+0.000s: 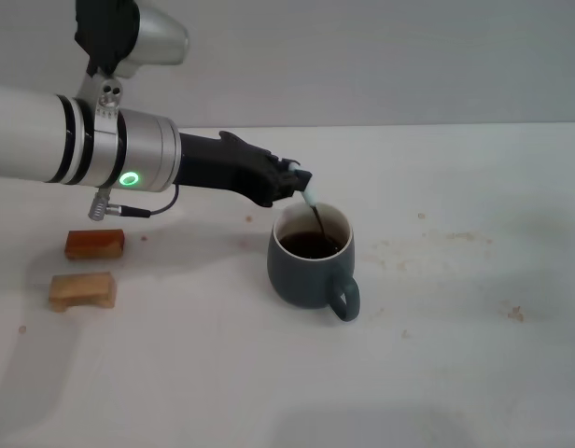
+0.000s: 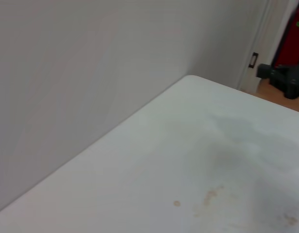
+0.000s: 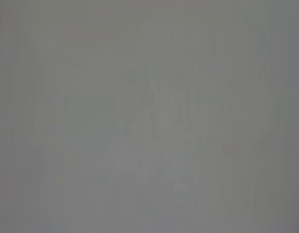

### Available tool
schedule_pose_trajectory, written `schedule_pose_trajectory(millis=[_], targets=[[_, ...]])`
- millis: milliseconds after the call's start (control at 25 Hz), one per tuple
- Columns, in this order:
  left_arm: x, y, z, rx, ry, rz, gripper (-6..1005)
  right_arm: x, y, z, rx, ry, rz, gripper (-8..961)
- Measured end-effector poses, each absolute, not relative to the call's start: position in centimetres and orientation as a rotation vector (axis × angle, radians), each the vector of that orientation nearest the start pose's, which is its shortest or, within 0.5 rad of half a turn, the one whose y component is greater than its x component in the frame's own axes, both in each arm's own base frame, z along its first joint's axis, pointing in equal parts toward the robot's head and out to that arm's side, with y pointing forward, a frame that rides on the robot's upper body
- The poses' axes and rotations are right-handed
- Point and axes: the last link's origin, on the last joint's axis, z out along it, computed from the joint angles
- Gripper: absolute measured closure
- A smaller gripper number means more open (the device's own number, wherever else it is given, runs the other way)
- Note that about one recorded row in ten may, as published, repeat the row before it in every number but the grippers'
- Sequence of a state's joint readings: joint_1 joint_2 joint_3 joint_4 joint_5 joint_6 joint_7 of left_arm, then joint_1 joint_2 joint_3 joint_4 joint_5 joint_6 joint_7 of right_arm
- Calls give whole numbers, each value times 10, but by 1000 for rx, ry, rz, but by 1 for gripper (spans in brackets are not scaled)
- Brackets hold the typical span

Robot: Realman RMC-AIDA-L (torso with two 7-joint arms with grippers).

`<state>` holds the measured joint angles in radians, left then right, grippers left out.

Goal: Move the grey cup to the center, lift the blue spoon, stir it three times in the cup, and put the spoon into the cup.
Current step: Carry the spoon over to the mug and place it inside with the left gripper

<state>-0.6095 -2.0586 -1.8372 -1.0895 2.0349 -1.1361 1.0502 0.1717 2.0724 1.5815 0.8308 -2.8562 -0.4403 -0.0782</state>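
The grey cup (image 1: pixel 311 257) stands near the middle of the white table (image 1: pixel 455 327) in the head view, its loop handle toward the front right, dark brown liquid inside. My left gripper (image 1: pixel 301 187) reaches in from the left, just above the cup's far-left rim, and is shut on the blue spoon (image 1: pixel 314 207). The spoon's pale handle shows at the fingertips, and its thin neck slants down into the liquid; the bowl is hidden in it. The right gripper is out of view. The left wrist view shows bare table and wall, with dark and red things beyond the table at the right, the right wrist view only plain grey.
Two small wooden blocks lie at the left: a reddish one (image 1: pixel 95 244) and a paler one (image 1: pixel 82 290) in front of it. Faint brown stains (image 1: pixel 446 238) mark the table right of the cup. The table's far edge meets a grey wall (image 1: pixel 409 56).
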Motion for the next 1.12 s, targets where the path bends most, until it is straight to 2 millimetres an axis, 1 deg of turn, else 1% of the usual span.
schedule_pose_trajectory(millis=[120, 240, 280, 400, 560, 600, 640, 720, 800, 960, 1040, 1120], targets=[[-160, 401, -9, -2644, -656, -282, 778, 341, 355, 46, -1481, 649, 383, 939], [-166, 401, -6, -2630, -673, -280, 777, 341, 355, 46, -1482, 650, 384, 939], [-172, 399, -3, -2620, -697, -281, 777, 341, 355, 46, -1482, 650, 384, 939], [-181, 394, 1, -2614, -728, -281, 776, 340, 355, 46, -1482, 650, 384, 938], [-181, 394, 1, -2614, -728, -281, 775, 339, 356, 47, -1481, 647, 387, 938], [-189, 386, 2, -2619, -764, -280, 775, 339, 356, 47, -1481, 646, 388, 938], [-192, 382, 3, -2617, -780, -284, 775, 339, 356, 47, -1482, 646, 387, 938], [-192, 382, 3, -2617, -780, -284, 775, 339, 356, 47, -1482, 645, 387, 938], [-192, 373, 4, -2623, -796, -312, 774, 339, 356, 47, -1484, 644, 386, 938], [-192, 371, 3, -2629, -799, -321, 773, 338, 356, 47, -1488, 638, 384, 939], [-193, 369, -2, -2640, -809, -314, 773, 338, 356, 46, -1492, 637, 384, 939], [-194, 368, -3, -2643, -808, -313, 773, 337, 356, 45, -1494, 636, 384, 939]])
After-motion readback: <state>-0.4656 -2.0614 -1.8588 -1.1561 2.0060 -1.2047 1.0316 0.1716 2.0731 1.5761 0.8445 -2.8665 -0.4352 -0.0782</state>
